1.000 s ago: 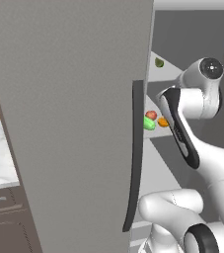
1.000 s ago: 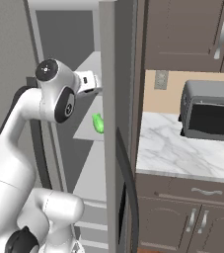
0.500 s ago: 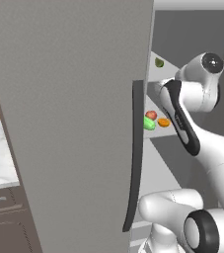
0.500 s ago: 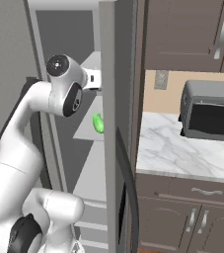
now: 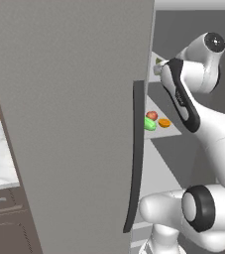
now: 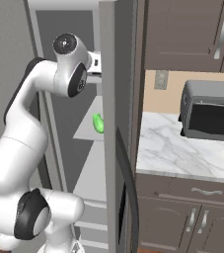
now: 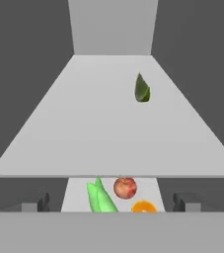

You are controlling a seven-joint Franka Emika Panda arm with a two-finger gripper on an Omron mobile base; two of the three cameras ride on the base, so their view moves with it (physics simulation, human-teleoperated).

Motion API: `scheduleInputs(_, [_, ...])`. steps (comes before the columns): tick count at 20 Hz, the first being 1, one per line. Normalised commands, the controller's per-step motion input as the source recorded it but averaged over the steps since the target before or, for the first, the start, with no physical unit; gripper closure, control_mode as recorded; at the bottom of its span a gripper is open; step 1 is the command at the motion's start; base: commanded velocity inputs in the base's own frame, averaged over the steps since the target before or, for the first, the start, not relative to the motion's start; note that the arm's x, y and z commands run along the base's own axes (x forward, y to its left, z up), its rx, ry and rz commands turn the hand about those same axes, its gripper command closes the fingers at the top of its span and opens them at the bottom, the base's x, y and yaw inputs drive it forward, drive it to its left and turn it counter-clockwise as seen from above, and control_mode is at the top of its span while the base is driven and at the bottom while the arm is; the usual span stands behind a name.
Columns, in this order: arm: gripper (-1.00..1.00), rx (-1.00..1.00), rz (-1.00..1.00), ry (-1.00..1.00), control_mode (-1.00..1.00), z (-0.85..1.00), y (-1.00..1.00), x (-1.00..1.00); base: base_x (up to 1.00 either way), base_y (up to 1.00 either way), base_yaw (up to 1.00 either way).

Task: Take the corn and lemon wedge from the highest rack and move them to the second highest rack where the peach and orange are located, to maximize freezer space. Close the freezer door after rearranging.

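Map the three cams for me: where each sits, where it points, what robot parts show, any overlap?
Left base view: behind-left of the arm, facing past the grey freezer door; white arm at right.
Right base view: behind-right, facing the freezer and the marble counter; arm at left.
Hand view: on the hand, facing into the freezer over the top white rack; dark fingers at bottom.
Shared: the green corn cob on the second rack.

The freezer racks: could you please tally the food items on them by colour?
Bright green: 1, the corn.
Dark green: 1, the lemon wedge.
Red: 1, the peach.
Orange: 1, the orange.
Total: 4.
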Motion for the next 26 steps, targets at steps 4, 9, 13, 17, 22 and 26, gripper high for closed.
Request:
scheduleInputs(4, [-1.00, 0.00, -0.04, 0.00, -1.00, -0.08, 0.00, 0.21, 0.00, 0.00, 0.00])
scheduleInputs(9, [-1.00, 0.00, -0.08, 0.00, -1.00, -0.08, -0.12, 0.26, 0.00, 0.00, 0.00])
scheduleInputs(13, [-1.00, 0.00, -0.06, 0.06, -1.00, 0.00, -0.14, 0.36, 0.00, 0.00, 0.00])
scheduleInputs(17, [-1.00, 0.00, -0.01, 0.03, -1.00, 0.00, -0.02, 0.38, 0.00, 0.00, 0.00])
scheduleInputs(22, [-1.00, 0.00, 0.00, 0.08, -1.00, 0.00, 0.00, 0.46, 0.00, 0.00, 0.00])
scheduleInputs(26, [-1.00, 0.00, 0.01, 0.10, -1.00, 0.00, -0.05, 0.38, 0.00, 0.00, 0.00])
